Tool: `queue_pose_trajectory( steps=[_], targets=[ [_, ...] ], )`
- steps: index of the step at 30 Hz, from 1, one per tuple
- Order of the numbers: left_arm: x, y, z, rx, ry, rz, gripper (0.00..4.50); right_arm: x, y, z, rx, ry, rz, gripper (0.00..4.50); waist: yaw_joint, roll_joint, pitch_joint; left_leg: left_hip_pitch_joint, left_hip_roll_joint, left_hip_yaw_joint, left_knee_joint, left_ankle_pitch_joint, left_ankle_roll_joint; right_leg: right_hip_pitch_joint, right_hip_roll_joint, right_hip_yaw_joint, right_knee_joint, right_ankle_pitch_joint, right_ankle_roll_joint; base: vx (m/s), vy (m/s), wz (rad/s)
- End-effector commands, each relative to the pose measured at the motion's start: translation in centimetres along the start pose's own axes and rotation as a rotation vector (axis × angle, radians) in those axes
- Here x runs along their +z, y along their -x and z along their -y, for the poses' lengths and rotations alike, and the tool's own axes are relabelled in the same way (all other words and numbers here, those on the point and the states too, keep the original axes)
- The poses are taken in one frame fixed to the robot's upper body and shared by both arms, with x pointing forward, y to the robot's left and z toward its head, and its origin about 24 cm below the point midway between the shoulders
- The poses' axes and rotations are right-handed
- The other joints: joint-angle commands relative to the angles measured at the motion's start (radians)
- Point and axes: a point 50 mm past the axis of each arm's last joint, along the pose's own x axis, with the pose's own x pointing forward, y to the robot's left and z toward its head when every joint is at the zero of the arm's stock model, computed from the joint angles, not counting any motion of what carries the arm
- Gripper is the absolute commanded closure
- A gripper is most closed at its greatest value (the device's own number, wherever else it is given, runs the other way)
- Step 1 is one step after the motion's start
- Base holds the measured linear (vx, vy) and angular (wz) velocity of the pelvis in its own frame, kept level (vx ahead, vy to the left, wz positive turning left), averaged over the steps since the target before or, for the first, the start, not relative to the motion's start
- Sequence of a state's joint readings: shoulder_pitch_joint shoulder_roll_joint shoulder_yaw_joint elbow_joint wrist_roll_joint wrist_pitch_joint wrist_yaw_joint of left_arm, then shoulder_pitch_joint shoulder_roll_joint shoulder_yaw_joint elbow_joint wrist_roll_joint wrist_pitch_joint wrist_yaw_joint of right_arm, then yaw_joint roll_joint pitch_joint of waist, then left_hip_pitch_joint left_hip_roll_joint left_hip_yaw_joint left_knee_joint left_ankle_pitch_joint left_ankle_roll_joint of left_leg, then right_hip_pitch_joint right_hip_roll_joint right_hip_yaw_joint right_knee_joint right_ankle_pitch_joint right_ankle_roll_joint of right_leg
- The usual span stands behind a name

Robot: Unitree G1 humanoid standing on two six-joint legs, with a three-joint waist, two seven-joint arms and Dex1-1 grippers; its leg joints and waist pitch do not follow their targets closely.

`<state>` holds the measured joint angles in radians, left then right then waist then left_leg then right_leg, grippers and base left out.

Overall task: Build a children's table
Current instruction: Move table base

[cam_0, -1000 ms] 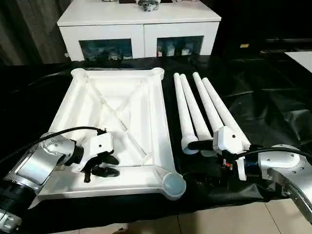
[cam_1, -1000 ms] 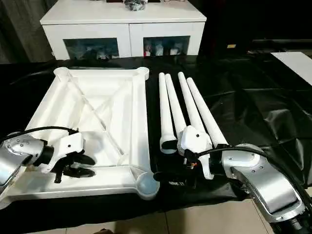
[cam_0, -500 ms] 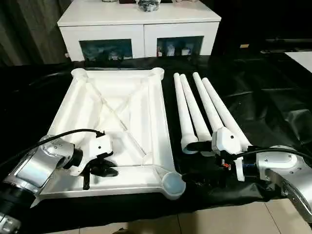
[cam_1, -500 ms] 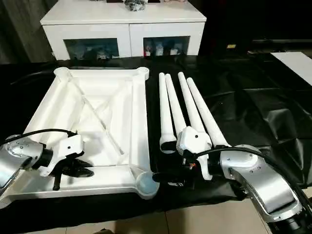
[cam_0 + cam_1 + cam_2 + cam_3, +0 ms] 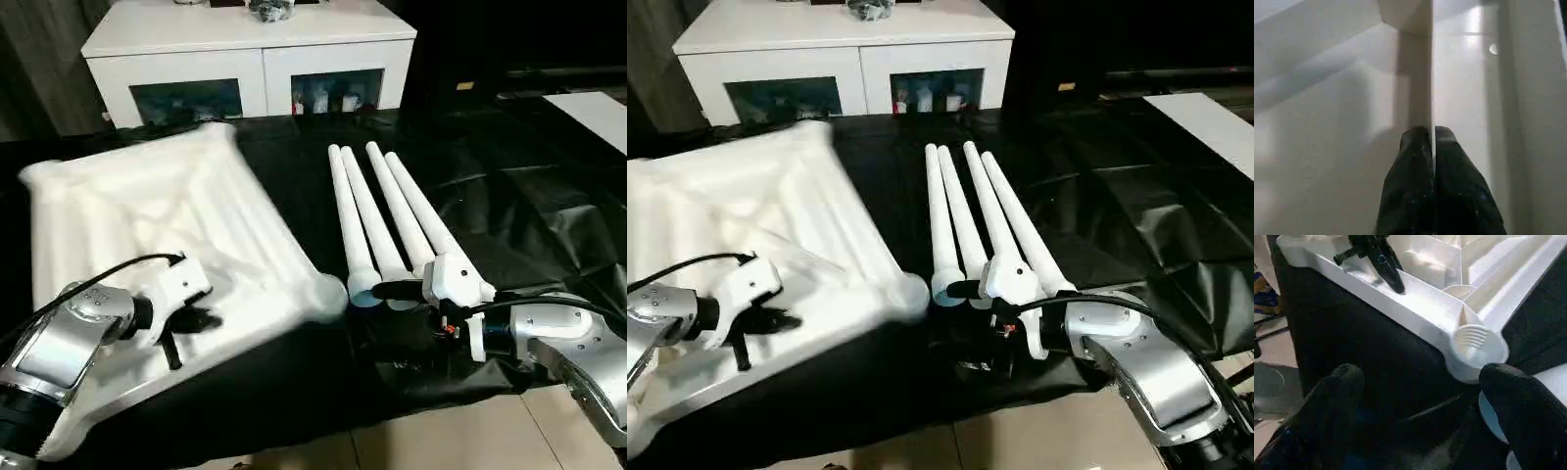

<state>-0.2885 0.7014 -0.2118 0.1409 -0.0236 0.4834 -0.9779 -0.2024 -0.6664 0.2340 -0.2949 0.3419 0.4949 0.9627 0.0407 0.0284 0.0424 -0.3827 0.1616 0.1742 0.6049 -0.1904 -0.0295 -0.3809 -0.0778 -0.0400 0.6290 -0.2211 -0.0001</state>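
Our left tool (image 5: 186, 318) pinches a rib of the white plastic ribbed tabletop (image 5: 147, 225), upside-down on the black counter (image 5: 509, 196). Right tool (image 5: 1420, 426) gapes empty; four round white legs (image 5: 377, 211) lie unfitted beside it.

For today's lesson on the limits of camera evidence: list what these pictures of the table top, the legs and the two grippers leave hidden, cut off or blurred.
- Table top: smeared in both eye views, ribs unreadable; its left part runs off the right eye view's edge.
- Legs: right two's near ends hidden behind the right gripper.
- Left gripper: shut on a rib; how far the rib runs between the fingers is hidden.
- Cabinet: contents behind dark glass too small.
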Motion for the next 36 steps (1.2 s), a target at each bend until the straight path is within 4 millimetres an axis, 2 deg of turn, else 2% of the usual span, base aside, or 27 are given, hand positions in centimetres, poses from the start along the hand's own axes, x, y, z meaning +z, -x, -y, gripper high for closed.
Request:
queue_pose_trajectory(
  steps=[1,6,8,10,17,20,22,24,26,27,28,29,30,31,34,36],
  targets=[
    [-0.1,-0.1,-0.3,0.061,-0.001,-0.025,4.46,0.4,0.2,0.7,-0.042,0.027,0.01,0.28,0.008,0.001,-0.052,0.022,0.066,-0.028,-0.082,-0.211,0.025,0.029,-0.067,0.041,-0.073,-0.067,-0.244,0.0,0.0,0.0],
    [0.8,-0.9,-0.8,0.14,-0.009,0.012,4.46,0.5,0.1,1.2,-0.084,0.038,0.015,0.28,0.018,-0.002,-0.05,0.028,0.065,-0.025,-0.083,-0.249,0.008,0.026,-0.068,0.044,-0.08,-0.127,-0.231,0.0,0.0,0.0],
    [1.6,-1.5,-0.7,0.161,-0.028,0.037,4.46,0.4,0.0,1.5,-0.125,0.04,0.013,0.28,0.022,-0.001,-0.049,0.025,0.065,-0.026,-0.084,-0.253,0.004,0.027,-0.069,0.044,-0.08,-0.144,-0.219,0.0,0.0,0.0],
    [2.3,-2.2,-0.4,0.152,-0.019,0.064,4.46,0.4,0.0,1.7,-0.159,0.041,0.011,0.28,0.022,-0.002,-0.05,0.025,0.066,-0.027,-0.084,-0.244,-0.002,0.027,-0.069,0.045,-0.081,-0.141,-0.212,0.0,0.0,0.0],
    [2.3,-2.7,-0.2,0.167,-0.051,0.051,4.46,0.5,0.1,2.4,-0.26,0.032,0.022,0.28,0.021,0.0,-0.052,0.022,0.062,-0.027,-0.082,-0.226,0.004,0.028,-0.068,0.043,-0.08,-0.121,-0.212,0.0,0.0,0.0],
    [2.2,-1.6,-0.3,0.146,0.042,0.079,3.99,0.7,0.1,2.4,-0.284,-0.028,0.036,0.28,0.02,0.001,-0.054,0.022,0.063,-0.027,-0.083,-0.214,0.007,0.028,-0.065,0.042,-0.076,-0.099,-0.216,0.0,0.0,0.0],
    [2.2,-1.0,-0.5,0.14,0.046,0.101,3.99,0.7,0.0,2.3,-0.284,-0.045,0.045,0.28,0.019,0.002,-0.055,0.02,0.062,-0.027,-0.082,-0.204,0.008,0.029,-0.065,0.041,-0.073,-0.078,-0.224,0.0,0.0,0.0],
    [2.3,-0.1,-0.9,0.149,0.04,0.123,3.68,0.7,-0.1,2.4,-0.303,-0.073,0.052,0.28,0.017,0.002,-0.055,0.021,0.063,-0.027,-0.082,-0.204,0.008,0.028,-0.064,0.04,-0.073,-0.065,-0.227,0.0,0.0,0.0],
    [2.3,0.8,-1.1,0.153,0.047,0.149,3.58,0.6,-0.4,2.9,-0.368,-0.115,0.052,0.28,0.015,-0.002,-0.054,0.021,0.06,-0.025,-0.084,-0.202,0.008,0.027,-0.062,0.04,-0.072,-0.069,-0.229,0.0,0.0,0.0],
    [2.3,1.0,-1.1,0.155,0.045,0.15,3.48,0.6,-0.5,3.2,-0.391,-0.13,0.056,0.28,0.015,0.0,-0.052,0.024,0.061,-0.024,-0.084,-0.216,0.003,0.023,-0.062,0.04,-0.075,-0.091,-0.227,0.0,0.0,0.0],
    [2.2,1.4,-1.1,0.163,0.037,0.144,3.37,0.6,-0.7,3.5,-0.424,-0.161,0.063,0.28,0.015,-0.004,-0.051,0.025,0.062,-0.024,-0.085,-0.222,-0.003,0.023,-0.063,0.042,-0.076,-0.106,-0.223,0.0,0.0,0.0],
    [2.2,1.6,-1.1,0.168,0.032,0.14,3.24,0.6,-0.8,3.7,-0.444,-0.183,0.066,0.28,0.015,-0.002,-0.05,0.023,0.061,-0.025,-0.086,-0.224,-0.005,0.022,-0.063,0.042,-0.075,-0.117,-0.22,0.0,0.0,0.0],
    [2.0,1.9,-1.2,0.18,0.031,0.135,3.16,0.7,-1.1,4.1,-0.473,-0.227,0.079,0.28,0.014,-0.002,-0.05,0.027,0.061,-0.024,-0.088,-0.236,-0.016,0.02,-0.062,0.041,-0.077,-0.138,-0.212,0.0,0.0,0.0],
    [1.9,2.2,-1.3,0.187,0.033,0.132,3.08,0.7,-1.2,4.4,-0.491,-0.258,0.087,0.14,0.012,-0.001,-0.048,0.027,0.06,-0.025,-0.09,-0.246,-0.026,0.018,-0.062,0.042,-0.077,-0.152,-0.209,0.0,0.0,0.0],
    [1.5,3.7,-1.4,0.195,0.013,0.118,2.79,1.3,-2.9,6.4,-0.555,-0.357,0.055,0.0,0.007,0.003,-0.049,0.027,0.056,-0.026,-0.091,-0.264,-0.05,0.015,-0.059,0.042,-0.075,-0.173,-0.201,0.0,0.0,0.0],
    [1.7,3.9,-1.3,0.186,-0.008,0.126,2.63,1.4,-3.6,7.2,-0.573,-0.367,0.01,0.0,0.003,0.002,-0.049,0.029,0.055,-0.025,-0.09,-0.27,-0.065,0.012,-0.059,0.042,-0.074,-0.18,-0.202,0.0,0.0,0.0]
  ],
)
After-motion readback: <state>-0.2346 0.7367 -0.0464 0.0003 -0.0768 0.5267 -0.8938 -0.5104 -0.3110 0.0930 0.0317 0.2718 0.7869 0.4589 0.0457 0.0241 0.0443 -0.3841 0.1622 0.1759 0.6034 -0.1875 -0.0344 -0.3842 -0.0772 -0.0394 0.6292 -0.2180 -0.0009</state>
